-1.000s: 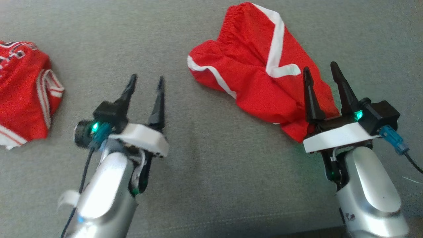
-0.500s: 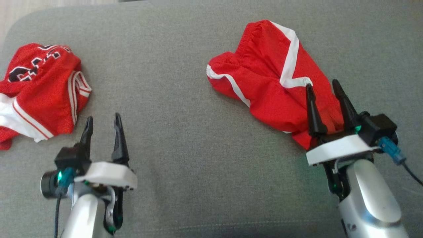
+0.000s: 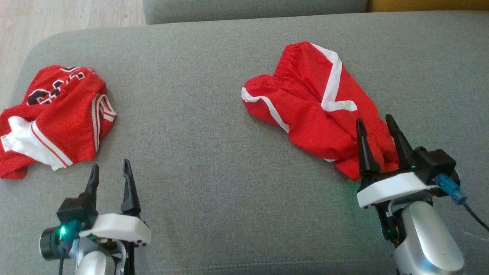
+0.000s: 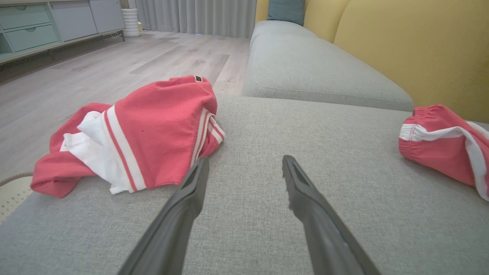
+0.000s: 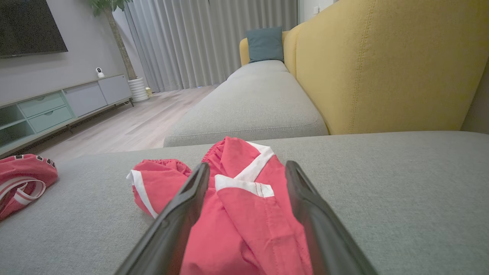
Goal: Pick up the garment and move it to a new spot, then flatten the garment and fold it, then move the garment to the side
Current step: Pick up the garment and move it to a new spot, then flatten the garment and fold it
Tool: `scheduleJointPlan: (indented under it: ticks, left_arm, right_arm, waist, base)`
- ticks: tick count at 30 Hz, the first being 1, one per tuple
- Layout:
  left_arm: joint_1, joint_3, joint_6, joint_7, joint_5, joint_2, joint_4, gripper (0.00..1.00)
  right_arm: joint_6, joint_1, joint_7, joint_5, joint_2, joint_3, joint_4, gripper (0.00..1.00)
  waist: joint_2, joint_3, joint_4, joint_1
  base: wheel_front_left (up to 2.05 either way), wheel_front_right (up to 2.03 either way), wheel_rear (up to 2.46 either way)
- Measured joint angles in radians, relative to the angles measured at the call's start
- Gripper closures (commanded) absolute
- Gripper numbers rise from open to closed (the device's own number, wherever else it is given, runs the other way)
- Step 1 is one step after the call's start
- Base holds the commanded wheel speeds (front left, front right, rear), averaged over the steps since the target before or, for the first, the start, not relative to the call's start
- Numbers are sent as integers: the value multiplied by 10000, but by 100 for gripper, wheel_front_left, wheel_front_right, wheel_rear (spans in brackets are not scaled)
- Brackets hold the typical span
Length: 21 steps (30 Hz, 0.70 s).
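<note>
**Findings.** We note two red garments on the grey sofa seat (image 3: 214, 160). The shorts (image 3: 309, 114), w/ white stripes, lie right of centre and are loosely doubled over. The jersey (image 3: 57, 122) is crumpled at the seat's left edge, next to the floor (image 4: 95, 72). The task does not say which garment is meant, and we cannot tell from the scene.

**End effectors.** Neither holds anything.
- Left end effector (image 3: 110, 164): fingers spread, nothing between them. It is near the jersey's near hem but apart from it.
- Right end effector (image 3: 374, 118): fingers spread likewise, straddling the near end of the shorts per its wrist view. Contact w/ the cloth is not confirmable.

**Stage, in our judgement.** No garment is lifted; pick-up not yet made.

**Risks, in our judgement.**
1. The shorts are layered. A shallow pinch at the near end may take the top layer only, so the cloth opens or slips out on the lift.
2. If the pinch goes too deep, the tips may snag the seat fabric along w/ the garment.
3. The jersey sits at the edge, and part of it appears to droop over per the left wrist view. Any drag towards that side could tip it to the floor.
4. The jersey is bunched. A single-point grab will likely lift a knot, making flattening harder.
</note>
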Motion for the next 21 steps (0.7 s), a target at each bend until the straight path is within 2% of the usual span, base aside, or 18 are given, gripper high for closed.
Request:
scheduleJointPlan:
  ticks: [10, 15, 21]
  left_arm:
    - [57, -382, 10, 0, -23, -17, -109, 0]
    - [-74, -679, 6, 0, -111, -19, -94, 0]
    - [-401, -991, 2, 0, -117, -23, -73, 0]
  right_arm:
    - [0, -1, 0, -6, 10, -134, 59, 0]
    - [0, -363, 0, -211, 13, -313, 719, 0]
    - [0, -1620, 0, -295, -2, -399, 1682, 0]
  waist:
    - [0, 132, 12, 0]
    - [0, 423, 102, 0]
    - [0, 767, 292, 0]
  base:
    - [0, 0, 0]
    - [0, 0, 0]
    - [0, 0, 0]
